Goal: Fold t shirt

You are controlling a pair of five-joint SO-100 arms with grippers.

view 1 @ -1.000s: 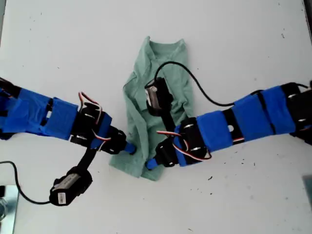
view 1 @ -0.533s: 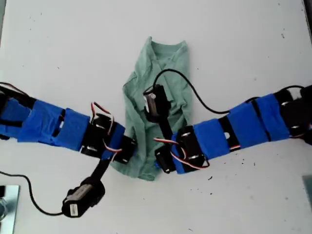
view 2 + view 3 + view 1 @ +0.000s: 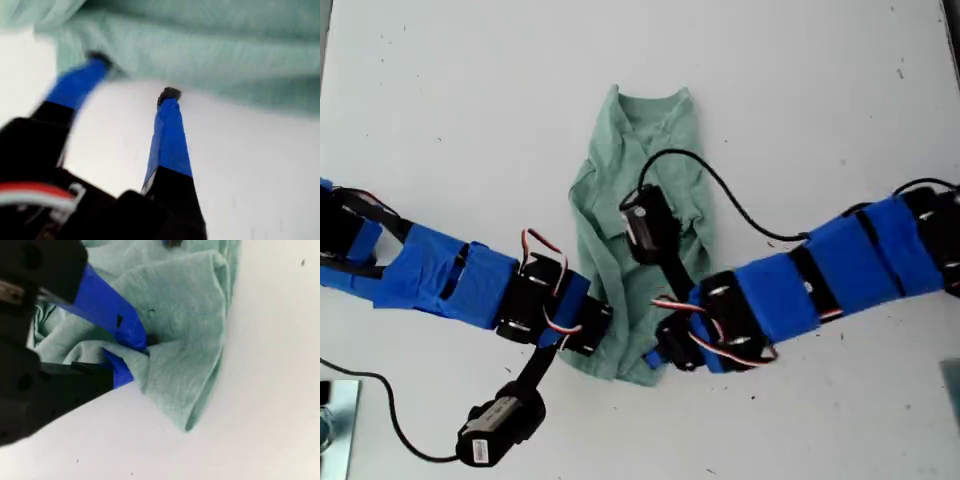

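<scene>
The pale green t shirt lies bunched into a narrow strip mid-table, with its collar toward the exterior view's top. In the exterior view my first gripper comes in from the left to the shirt's lower left edge. It stands open over bare table, one fingertip touching the cloth edge; this view is blurred. My second gripper comes in from the exterior view's right at the lower hem. It is shut on a fold of the t shirt, its tips pinching the cloth.
The white table lies all round the shirt. A black cable loops from the second arm's camera across the shirt. A metal-looking item sits at the exterior view's lower left edge.
The first arm has pushed right and down, up to the shirt's lower left edge. The second gripper has moved down the exterior view with the hem, stretching the shirt longer.
</scene>
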